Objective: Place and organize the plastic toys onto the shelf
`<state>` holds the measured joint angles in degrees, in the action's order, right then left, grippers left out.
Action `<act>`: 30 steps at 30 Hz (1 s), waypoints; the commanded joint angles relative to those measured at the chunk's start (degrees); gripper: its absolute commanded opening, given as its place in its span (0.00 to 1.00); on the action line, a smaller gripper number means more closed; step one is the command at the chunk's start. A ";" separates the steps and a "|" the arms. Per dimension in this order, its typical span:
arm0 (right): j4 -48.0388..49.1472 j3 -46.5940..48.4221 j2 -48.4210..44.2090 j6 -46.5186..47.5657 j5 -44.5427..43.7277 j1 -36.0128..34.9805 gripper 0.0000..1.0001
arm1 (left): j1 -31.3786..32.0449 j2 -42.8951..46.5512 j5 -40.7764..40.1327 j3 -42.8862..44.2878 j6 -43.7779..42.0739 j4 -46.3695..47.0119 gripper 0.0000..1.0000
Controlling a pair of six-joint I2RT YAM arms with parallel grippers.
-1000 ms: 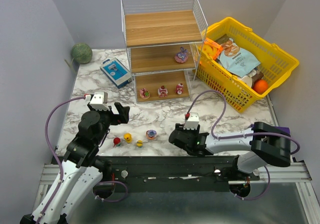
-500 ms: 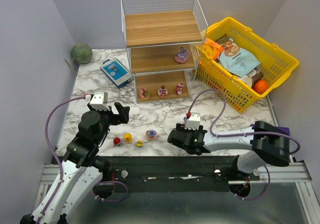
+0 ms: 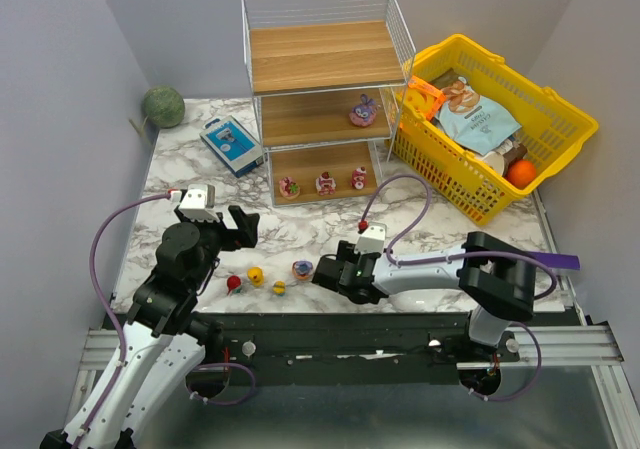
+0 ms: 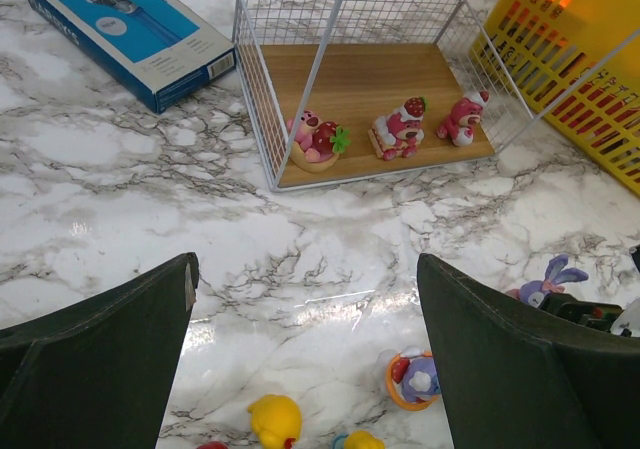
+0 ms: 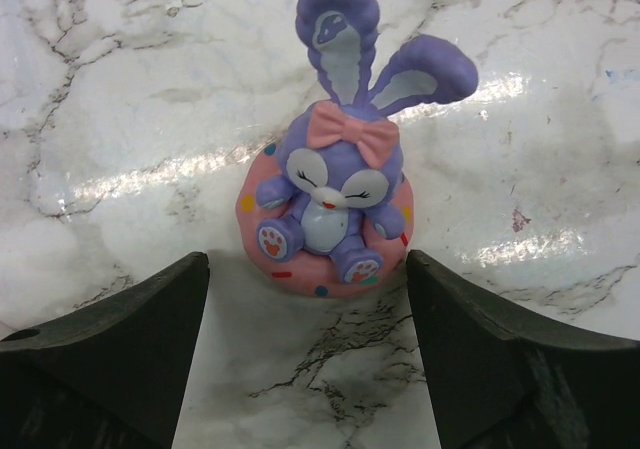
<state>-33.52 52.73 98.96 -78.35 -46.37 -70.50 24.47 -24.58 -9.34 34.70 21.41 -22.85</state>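
My right jaws are open, nothing gripped. The purple bunny toy [image 5: 330, 204], seated in a pink ring, stands upright on the table [image 3: 330, 231]. It lines up with the gap, just ahead of my right fingers [image 5: 110, 339], with no contact on either side. Location: near the table's front edge, about mid-width. My arm hides it from overhead. The left wrist view shows its ears just beside my right arm.

My left jaws are wide open and empty, hovering over the front-left part of the table and facing the shelf [image 3: 320, 57].

The shelf sits at the back edge, centre.
- Middle tier: 1 pink-purple toy [image 3: 362, 112], toward the right end.
- Bottom tier: 3 pink-red toys [image 4: 312, 139] [image 4: 398, 127] [image 4: 462, 117] in a row, apart from each other.

Loose toys along the front edge, left of my right jaws:
- 1 red toy [image 3: 233, 284]
- 2 yellow toys [image 3: 256, 275] [image 3: 279, 288]
- 1 orange-ringed toy [image 3: 302, 268], closest to my right jaws

Other items:
- blue-white box [image 3: 231, 144], just left of the shelf
- yellow basket [image 3: 445, 174], just beside the shelf's right side, toward the back-right corner
- green ball [image 3: 163, 106], in the back-left corner
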 commanded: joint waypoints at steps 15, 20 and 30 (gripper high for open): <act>2.14 -3.95 4.93 -3.48 -1.79 2.82 0.75 | -0.30 0.50 1.52 0.81 -0.40 0.09 0.99; 4.16 -4.39 4.49 -1.20 -1.97 2.91 0.57 | -0.30 0.58 1.43 0.81 -0.40 0.09 0.99; 7.59 -3.96 -9.46 15.75 -3.82 2.82 0.34 | -0.30 0.58 1.43 0.90 -0.40 0.18 0.99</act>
<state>-27.38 48.05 95.66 -71.42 -50.68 -68.01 24.47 -24.58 -9.32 34.70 21.41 -22.85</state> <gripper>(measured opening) 0.695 0.988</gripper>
